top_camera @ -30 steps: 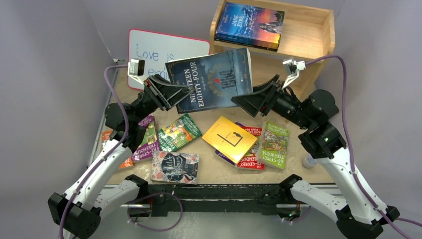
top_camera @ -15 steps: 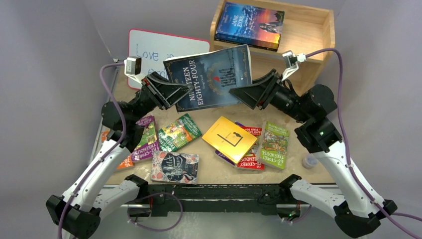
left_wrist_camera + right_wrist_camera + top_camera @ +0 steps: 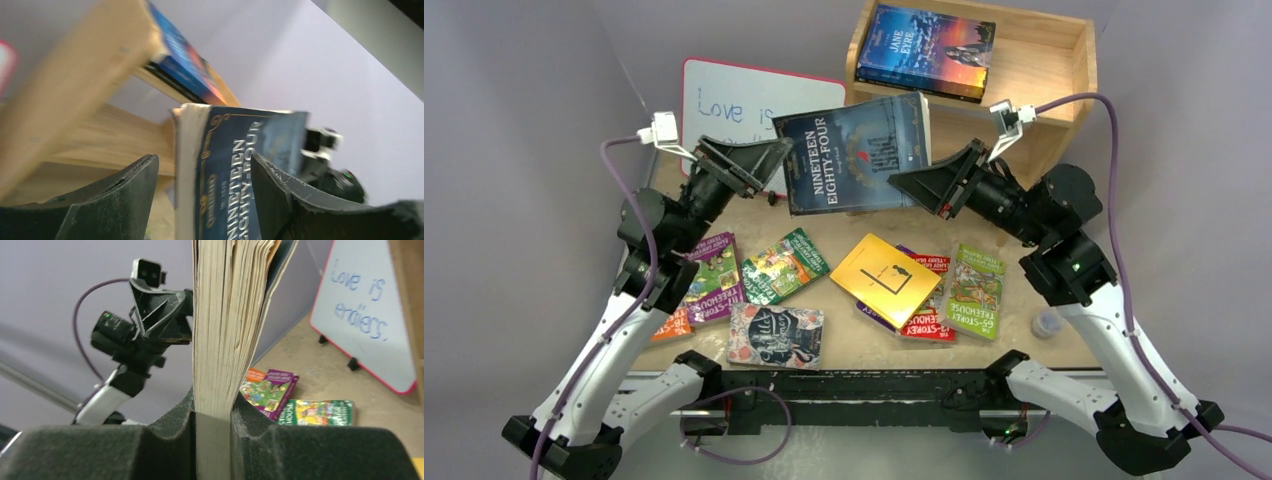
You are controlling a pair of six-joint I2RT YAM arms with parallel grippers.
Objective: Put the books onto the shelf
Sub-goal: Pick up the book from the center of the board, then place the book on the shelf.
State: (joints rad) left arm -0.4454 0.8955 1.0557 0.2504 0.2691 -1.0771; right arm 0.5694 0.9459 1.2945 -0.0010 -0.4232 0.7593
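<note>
A dark blue book, "Nineteen Eighty-Four" (image 3: 859, 150), hangs in the air in front of the wooden shelf (image 3: 1034, 85). My right gripper (image 3: 916, 185) is shut on its right edge, and the right wrist view has the page block (image 3: 230, 315) pinched between both fingers (image 3: 170, 435). My left gripper (image 3: 759, 168) stands open at the book's left edge. In the left wrist view the book's edge sits in the gap between the fingers (image 3: 125, 200). A "Jane Eyre" book (image 3: 929, 50) lies flat on the shelf's top tier. Several books lie on the table: yellow (image 3: 886, 278), green (image 3: 976, 290), floral (image 3: 776, 335), purple (image 3: 714, 280).
A pink-edged whiteboard (image 3: 744, 100) leans at the back left, close behind the left gripper. A small round cap (image 3: 1046, 323) sits near the table's right edge. More books lie below the held one: red (image 3: 924, 325), green (image 3: 784, 265), orange (image 3: 674, 325).
The left gripper opened and drew back to the left, letting go of the blue book. The right gripper closed on the book's right edge and now carries it alone.
</note>
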